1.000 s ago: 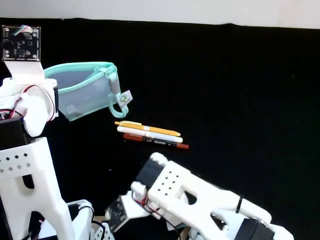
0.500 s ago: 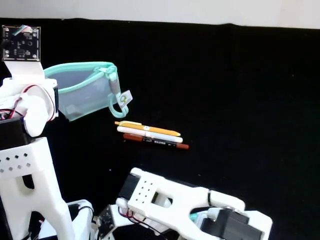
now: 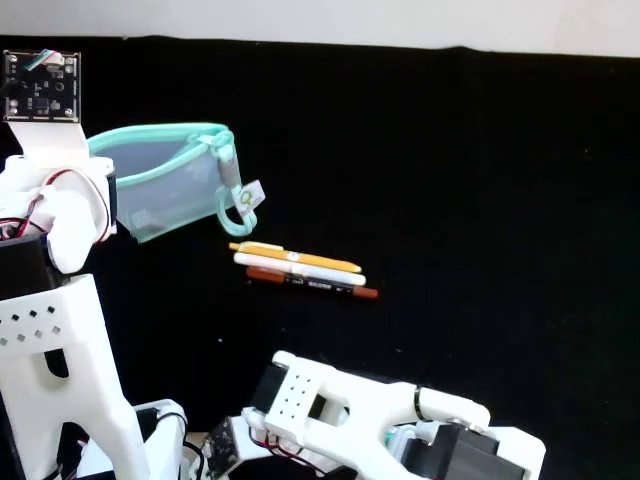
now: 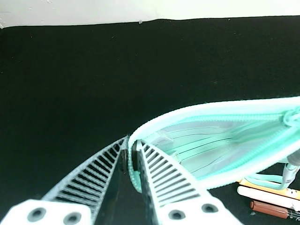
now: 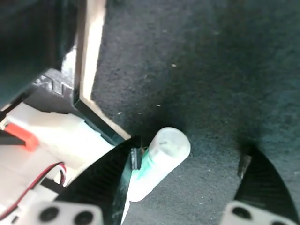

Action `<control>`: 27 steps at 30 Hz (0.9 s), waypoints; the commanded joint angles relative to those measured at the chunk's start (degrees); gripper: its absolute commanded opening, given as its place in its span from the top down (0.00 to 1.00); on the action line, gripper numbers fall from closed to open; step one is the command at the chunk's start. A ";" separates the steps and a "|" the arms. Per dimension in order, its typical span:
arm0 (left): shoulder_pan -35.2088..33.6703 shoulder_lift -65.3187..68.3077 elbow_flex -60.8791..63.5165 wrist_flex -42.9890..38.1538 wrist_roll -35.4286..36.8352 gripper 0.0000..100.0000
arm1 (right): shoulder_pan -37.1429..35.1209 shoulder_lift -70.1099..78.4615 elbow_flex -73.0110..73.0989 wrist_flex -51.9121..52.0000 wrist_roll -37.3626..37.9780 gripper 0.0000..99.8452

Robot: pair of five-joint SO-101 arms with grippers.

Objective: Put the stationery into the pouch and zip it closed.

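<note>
A mint-green pouch (image 3: 170, 182) hangs unzipped above the black table, and my left gripper (image 4: 131, 151) is shut on the rim at one end of it. Its mouth gapes, so the pale lining (image 4: 220, 140) shows. An orange pen, a white pen and a brown pen (image 3: 300, 268) lie side by side on the cloth just in front of the pouch; their ends (image 4: 267, 197) also appear beneath it. My right gripper (image 5: 190, 160) is open low over the table's front edge. A white and green tube (image 5: 159, 157) lies between its fingers, against one of them.
The right arm (image 3: 370, 410) is folded low at the front of the table. The table's wooden edge (image 5: 91, 70) and the arm's base lie close beside the tube. The black cloth (image 3: 480, 200) stretches bare to the right and back.
The right arm has dropped and pulled back toward the front edge. The left arm and the pouch have kept still, and the pens have not moved.
</note>
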 commanded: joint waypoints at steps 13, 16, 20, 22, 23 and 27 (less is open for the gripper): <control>-1.10 0.66 0.31 -0.35 0.18 0.99 | 0.04 0.92 4.00 -6.02 -8.44 0.98; -1.10 0.66 0.31 -0.35 0.18 0.99 | 0.04 0.92 3.65 -6.11 -8.62 0.98; -1.10 0.66 0.31 -0.35 0.18 0.99 | 0.31 0.84 1.80 -5.58 -12.84 0.98; -1.10 0.66 0.31 -0.35 0.18 0.99 | 1.98 0.84 -0.31 -5.49 -15.91 0.98; -1.10 0.66 0.31 -0.35 0.18 0.99 | 2.95 0.84 -1.45 -5.49 -16.70 0.98; -1.10 0.66 0.31 -0.44 0.18 0.99 | 4.62 0.84 -6.20 -0.31 -16.97 0.88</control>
